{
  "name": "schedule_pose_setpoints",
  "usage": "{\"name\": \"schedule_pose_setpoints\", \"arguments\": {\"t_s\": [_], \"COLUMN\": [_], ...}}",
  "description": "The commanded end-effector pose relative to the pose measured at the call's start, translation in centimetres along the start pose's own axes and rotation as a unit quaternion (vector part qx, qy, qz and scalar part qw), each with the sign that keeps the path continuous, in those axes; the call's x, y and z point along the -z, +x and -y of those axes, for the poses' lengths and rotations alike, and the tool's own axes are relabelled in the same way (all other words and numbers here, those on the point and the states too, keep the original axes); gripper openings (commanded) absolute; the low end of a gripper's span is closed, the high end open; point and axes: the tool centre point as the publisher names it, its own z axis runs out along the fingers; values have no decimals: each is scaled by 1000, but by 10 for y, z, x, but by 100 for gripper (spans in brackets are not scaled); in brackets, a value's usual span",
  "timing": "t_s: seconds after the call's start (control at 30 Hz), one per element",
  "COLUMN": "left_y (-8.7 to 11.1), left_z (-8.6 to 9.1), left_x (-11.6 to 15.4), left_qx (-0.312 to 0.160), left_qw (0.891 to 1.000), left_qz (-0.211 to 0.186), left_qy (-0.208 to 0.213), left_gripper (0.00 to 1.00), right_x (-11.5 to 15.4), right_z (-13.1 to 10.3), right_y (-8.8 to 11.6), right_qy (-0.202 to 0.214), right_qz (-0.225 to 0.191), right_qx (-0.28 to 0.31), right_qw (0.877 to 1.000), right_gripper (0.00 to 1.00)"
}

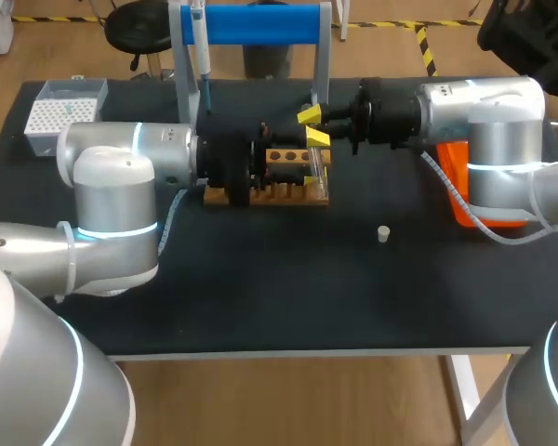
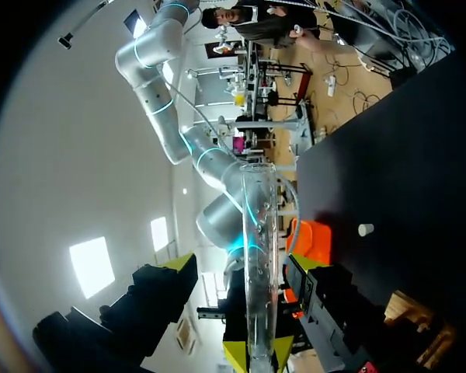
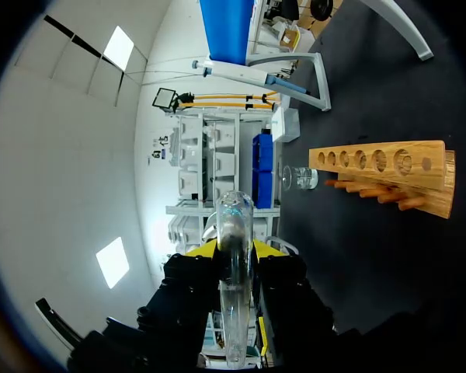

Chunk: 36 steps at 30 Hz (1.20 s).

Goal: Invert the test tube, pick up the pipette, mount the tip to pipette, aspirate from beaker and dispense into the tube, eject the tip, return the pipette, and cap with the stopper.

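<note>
A clear glass test tube (image 2: 260, 249) stands between the yellow tips of my left gripper (image 2: 258, 353), whose fingers flank its lower part while still open. My right gripper (image 3: 237, 252) is shut on the same tube (image 3: 234, 303), reaching in from the opposite side. From above, the right gripper (image 1: 312, 128) hovers over the right end of the wooden rack (image 1: 284, 156), and the tube (image 1: 320, 181) hangs in front of the rack. The pipette (image 1: 203, 56) hangs on the blue stand (image 1: 251, 23). A small white stopper (image 1: 383, 233) lies on the black table.
A white tip box (image 1: 65, 111) sits at the back left. Beside my right arm is an orange container (image 1: 460, 195). A small glass beaker (image 3: 299, 179) stands to the left of the rack (image 3: 380, 167). The stand's grey legs (image 1: 322, 56) rise just behind both grippers.
</note>
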Motion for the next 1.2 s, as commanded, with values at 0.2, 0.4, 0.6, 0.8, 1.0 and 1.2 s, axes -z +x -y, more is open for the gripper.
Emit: {"name": "schedule_pose_setpoints", "arguments": {"t_s": [0.2, 0.4, 0.6, 0.8, 1.0, 1.2], "left_y": [1, 2, 2, 3, 3, 3], "left_z": [-2, -2, -1, -1, 0, 0], "left_x": [-5, -5, -4, -2, -2, -2], "left_qx": [2, 4, 6, 7, 9, 10], "left_qw": [1000, 1000, 1000, 1000, 1000, 1000], "left_qz": [-1, -1, 0, 0, -1, -1], "left_qy": [3, 4, 3, 3, 2, 2], "left_gripper": [66, 55, 47, 47, 45, 40], "right_x": [0, 0, 0, 0, 0, 0], "right_z": [0, 0, 0, 0, 0, 0], "right_y": [1, 1, 1, 1, 1, 1], "right_qy": [0, 0, 0, 0, 0, 0], "right_qz": [2, 2, 2, 2, 2, 2], "right_qx": [0, 0, 0, 0, 0, 0], "right_qw": [1000, 1000, 1000, 1000, 1000, 1000], "right_gripper": [0, 0, 0, 0, 0, 0]}}
